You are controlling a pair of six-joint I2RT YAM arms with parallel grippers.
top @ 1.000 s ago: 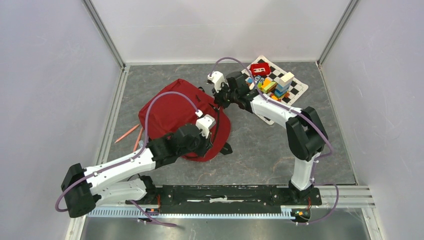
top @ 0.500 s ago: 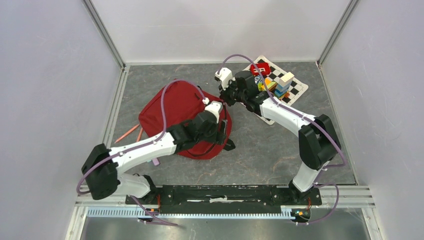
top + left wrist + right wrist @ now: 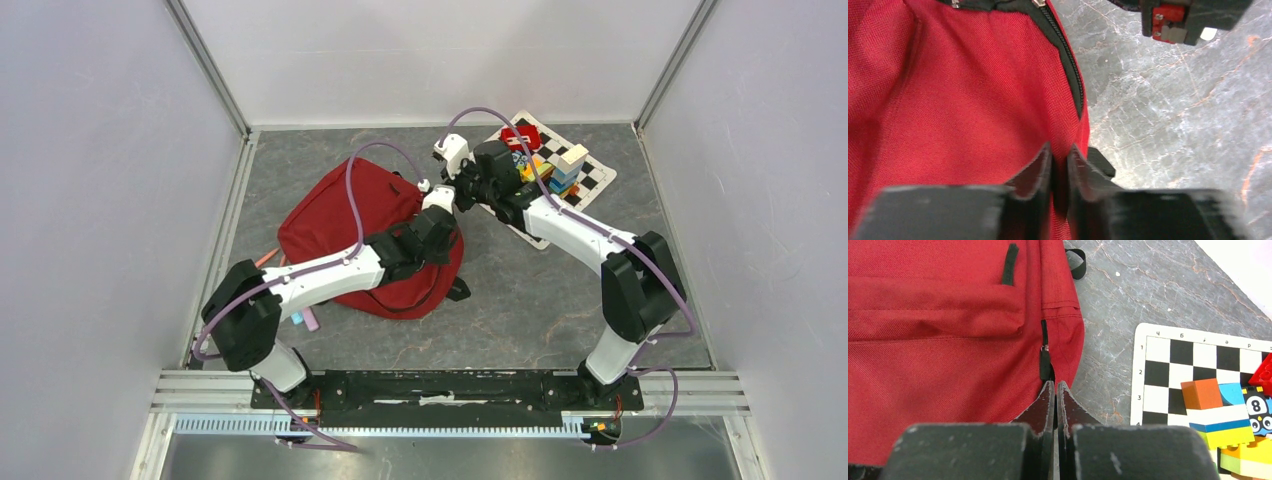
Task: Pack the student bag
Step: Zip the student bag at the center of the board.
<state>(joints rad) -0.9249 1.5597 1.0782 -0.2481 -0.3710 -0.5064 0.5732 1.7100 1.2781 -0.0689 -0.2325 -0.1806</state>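
the large dark-red fabric backpack lay on the grey marbled surface, left of the chequered board. the left tool sat over its zipped edge, fingers narrowly apart; whether they pinched fabric i could not tell. the right tool was pressed together, tips at the black zipper pull.

Just right of the right gripper, the chessboard carries the digits 1, 2, 3 and 4 down its left border. The letters along its top border cannot be read reliably. Farther right, a toy block shows an 8.
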